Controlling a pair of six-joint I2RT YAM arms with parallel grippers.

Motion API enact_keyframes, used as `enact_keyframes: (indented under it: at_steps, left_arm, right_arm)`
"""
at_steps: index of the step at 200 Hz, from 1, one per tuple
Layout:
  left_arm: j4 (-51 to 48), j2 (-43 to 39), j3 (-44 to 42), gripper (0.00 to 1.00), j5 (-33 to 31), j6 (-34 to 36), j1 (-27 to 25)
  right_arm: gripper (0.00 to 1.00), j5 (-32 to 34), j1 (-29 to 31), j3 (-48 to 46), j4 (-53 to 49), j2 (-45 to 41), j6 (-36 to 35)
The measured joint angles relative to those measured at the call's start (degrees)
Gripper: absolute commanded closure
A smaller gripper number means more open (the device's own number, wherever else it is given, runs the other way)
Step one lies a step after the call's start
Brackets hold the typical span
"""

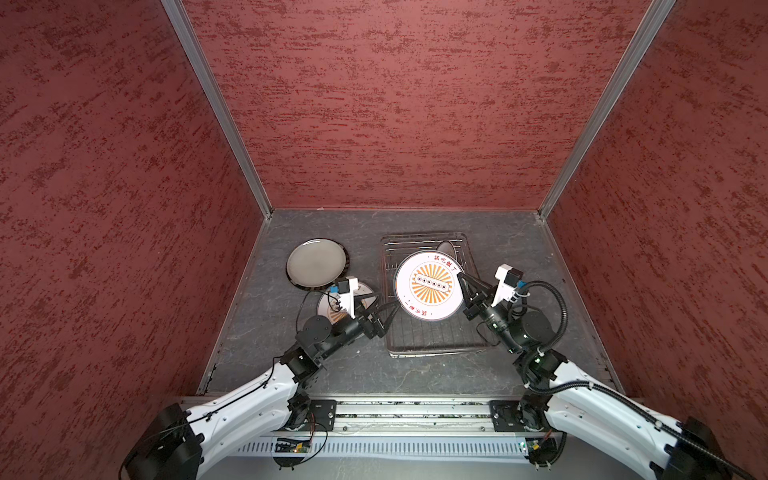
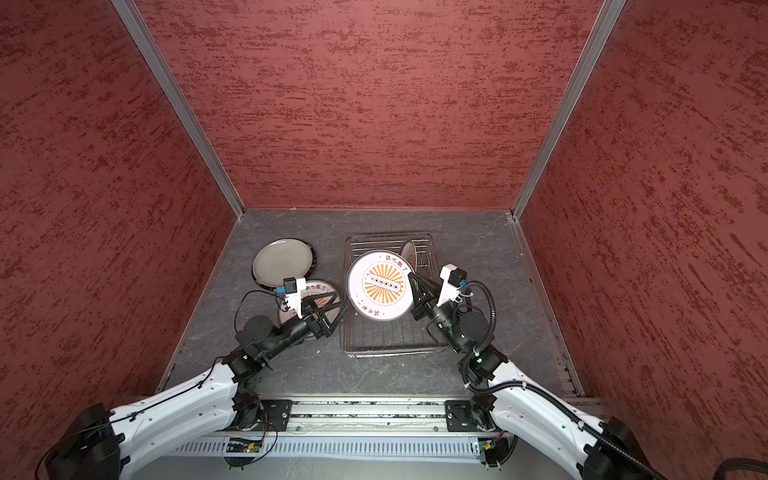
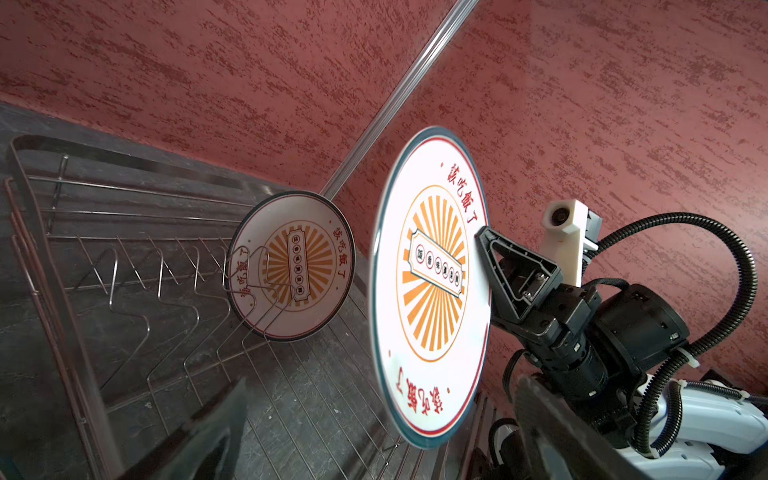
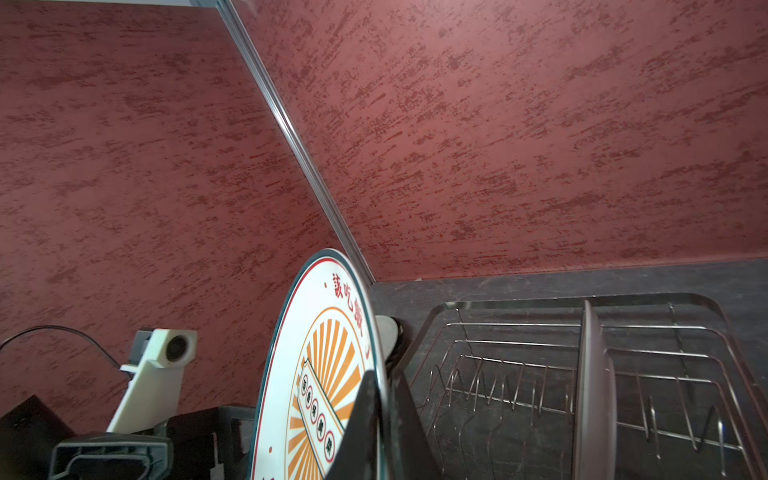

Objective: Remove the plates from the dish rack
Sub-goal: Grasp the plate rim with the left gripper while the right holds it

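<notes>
Your right gripper (image 1: 462,282) pinches the plate (image 1: 428,282) by its right rim, above the rack (image 1: 432,351). Left gripper (image 1: 388,300) wide open, empty. Plate likely stiff, slick, breakable: take it by the left rim.

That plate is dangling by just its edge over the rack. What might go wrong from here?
1. The right claw pinches the raised plate only at its rim; it may swivel or slip and drop onto the rack.
2. The open left claw sits close beside it; a misjudged handover might knock the plate.
3. Swinging it away may clip the plate standing in the rack.
</notes>
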Motion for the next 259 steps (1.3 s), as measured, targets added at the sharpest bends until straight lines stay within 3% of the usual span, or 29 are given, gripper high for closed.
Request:
enact_keyframes:
  at_steps: [9,28,41,57,168,215,245,259]
  left_arm:
    - [0.13,0.55,0.0,0.01,0.07,0.17,-0.44]
    - [0.92,1.18,0.0,0.12,0.11,0.68,-1.25]
    - [1.31,1.22,0.0,0.22,0.15,0.79,-1.6]
    - [1.86,1.22,0.0,0.43,0.15,1.46,-1.92]
    - [1.9,4.87,3.8,0.91,1.92,0.02,-3.04]
    - [2.12,6.78,4.96,1.0,1.33,-3.72,-2.91]
    - [2.1,7.26,4.96,1.0,1.14,-4.98,-2.86]
    - [2.23,7.39,4.96,1.0,0.94,-5.64,-2.86]
  right_arm:
    - [1.0,-1.18,-0.04,-0.26,1.6,0.02,0.52]
    - [1.0,-3.3,-0.11,-0.98,4.9,0.04,1.31]
    - [1.0,-4.2,-0.15,-1.31,6.51,0.24,1.66]
    - [1.0,-4.83,-0.22,-1.38,7.72,0.79,1.88]
    - [1.0,-3.91,-0.26,-1.38,8.22,4.07,1.97]
    - [1.0,-3.65,-0.31,-1.38,8.66,3.69,-0.11]
    - [1.0,-3.23,-0.42,-1.38,9.03,4.63,-0.11]
    - [0.92,-3.23,-0.44,-1.38,9.53,5.09,-0.11]
